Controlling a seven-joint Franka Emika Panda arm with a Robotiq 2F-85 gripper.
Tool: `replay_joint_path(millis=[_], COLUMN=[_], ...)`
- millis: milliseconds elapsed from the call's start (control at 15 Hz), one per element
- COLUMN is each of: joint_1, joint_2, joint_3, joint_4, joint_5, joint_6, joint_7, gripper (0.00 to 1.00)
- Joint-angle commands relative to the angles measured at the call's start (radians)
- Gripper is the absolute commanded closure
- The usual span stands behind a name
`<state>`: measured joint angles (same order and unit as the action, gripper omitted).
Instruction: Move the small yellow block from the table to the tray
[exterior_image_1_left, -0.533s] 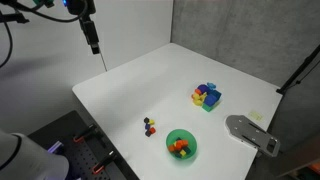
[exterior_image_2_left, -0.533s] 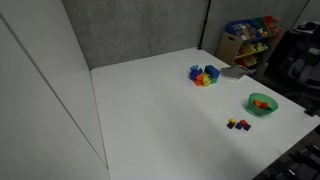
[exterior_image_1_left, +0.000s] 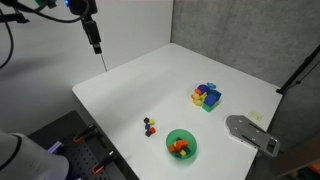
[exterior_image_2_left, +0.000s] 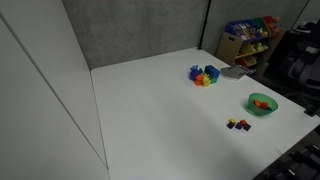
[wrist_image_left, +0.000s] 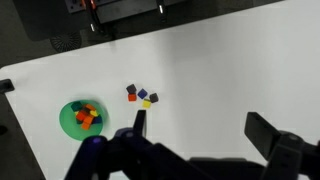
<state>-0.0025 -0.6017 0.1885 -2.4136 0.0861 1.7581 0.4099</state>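
Observation:
The small yellow block (wrist_image_left: 146, 103) lies on the white table (wrist_image_left: 230, 60) in a tight cluster with tiny red and dark blue cubes (wrist_image_left: 133, 94), just right of the green bowl (wrist_image_left: 82, 117) in the wrist view. The cluster also shows in both exterior views (exterior_image_1_left: 150, 127) (exterior_image_2_left: 238, 124). A flat grey tray (exterior_image_1_left: 250, 133) sits at the table's edge beyond the bowl; it shows faintly in an exterior view (exterior_image_2_left: 232, 72). My gripper (exterior_image_1_left: 93, 40) hangs high above the table, roughly over the cubes. Its fingers (wrist_image_left: 200, 128) are open and empty.
The green bowl (exterior_image_1_left: 181, 145) (exterior_image_2_left: 262, 103) holds orange and red pieces. A pile of blue and multicoloured blocks (exterior_image_1_left: 207, 96) (exterior_image_2_left: 204, 75) sits further along the table. A shelf with coloured bins (exterior_image_2_left: 250, 38) stands beyond the table. Grey walls close off the back.

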Motion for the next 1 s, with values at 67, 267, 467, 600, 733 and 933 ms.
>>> replay_joint_path(millis=[67, 267, 467, 600, 733, 933], joint_1=[-0.023, -0.037, -0.052, -0.061, -0.071, -0.079], joint_2=[0.063, 0.13, 0.218, 0.278, 0.351, 0.47], joint_3=[-0.022, -0.042, -0.059, -0.069, -0.079, -0.094], joint_4=[0.016, 0.016, 0.016, 0.014, 0.013, 0.015], joint_5=[-0.015, -0.015, -0.035, -0.061, -0.103, -0.178], joint_6=[0.1, 0.181, 0.281, 0.351, 0.428, 0.54], joint_7=[0.004, -0.004, -0.005, -0.003, 0.004, 0.027], gripper=[0.0, 0.0, 0.0, 0.0, 0.0, 0.0])
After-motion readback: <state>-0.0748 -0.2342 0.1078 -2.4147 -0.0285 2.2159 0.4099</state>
